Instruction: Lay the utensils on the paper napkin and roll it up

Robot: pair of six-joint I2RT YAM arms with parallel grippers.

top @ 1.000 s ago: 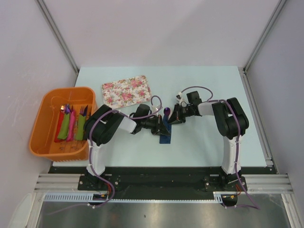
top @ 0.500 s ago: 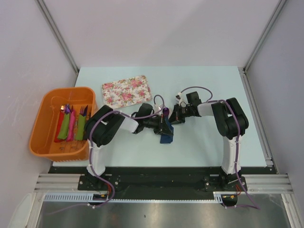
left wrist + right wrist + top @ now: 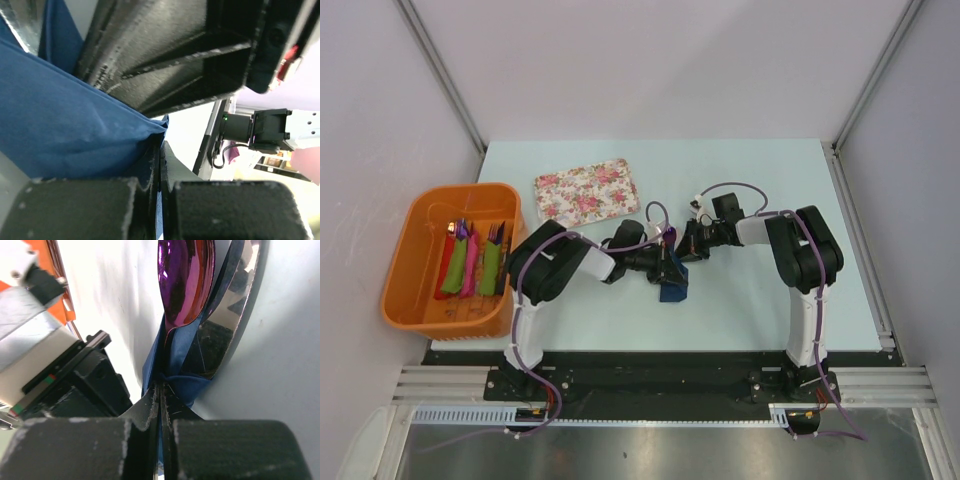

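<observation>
The navy-blue paper napkin (image 3: 671,283) lies folded into a narrow bundle at the table's middle, between both grippers. My left gripper (image 3: 666,268) is shut on its edge; the blue sheet (image 3: 65,125) fills the left wrist view. My right gripper (image 3: 682,250) is shut on the napkin's other edge (image 3: 187,382). The utensils lie inside the fold: a shiny purple spoon bowl (image 3: 186,277) and a grey-silver piece (image 3: 240,290) stick out of the blue paper. The purple end shows in the top view (image 3: 669,236).
An orange basket (image 3: 420,225) at the left holds red, pink and green rolled napkins (image 3: 468,265). A floral tray (image 3: 586,189) lies behind the left arm. The left gripper's black body (image 3: 85,385) sits close beside the right fingers.
My left gripper has moved right, towards the right gripper, folding the napkin over the utensils. The right gripper has stayed in place.
</observation>
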